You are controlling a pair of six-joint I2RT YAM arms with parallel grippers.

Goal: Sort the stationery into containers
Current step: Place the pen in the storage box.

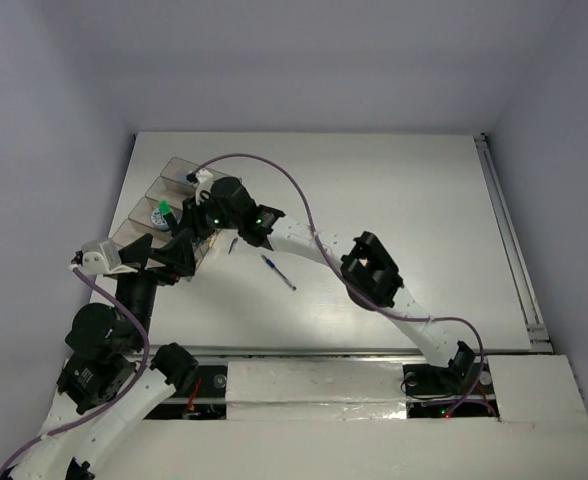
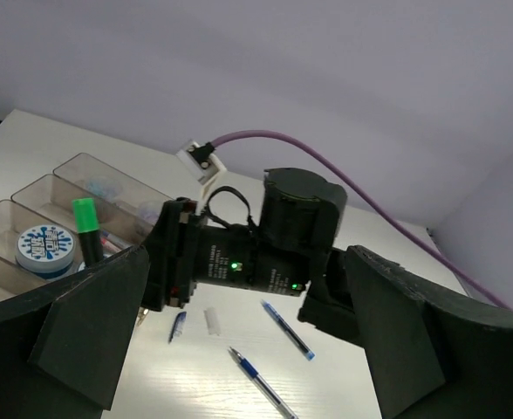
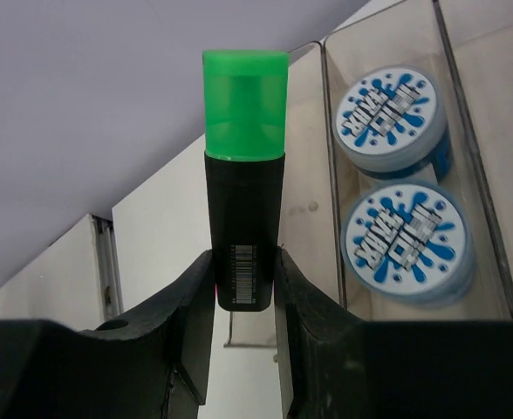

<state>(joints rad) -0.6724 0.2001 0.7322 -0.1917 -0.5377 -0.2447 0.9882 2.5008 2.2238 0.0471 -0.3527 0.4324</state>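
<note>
Containers point(image 2: 8, 229) sit at the left of the surface point(image 1: 394, 200). Left claw point(image 2: 248, 340) gapes wide, empty. Right claw point(image 3: 243, 279) pinches the green-capped marker point(image 3: 243, 209) by its black barrel above them: light, stiff, smooth plastic, likely slippery, best held mid-barrel. Two pens point(image 2: 287, 330) lie nearby.

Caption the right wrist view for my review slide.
Right gripper grips a green-capped marker; two blue-and-white tubs sit in one compartment.

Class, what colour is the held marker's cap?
The marker has a green cap; right wrist view shows it best.
</note>
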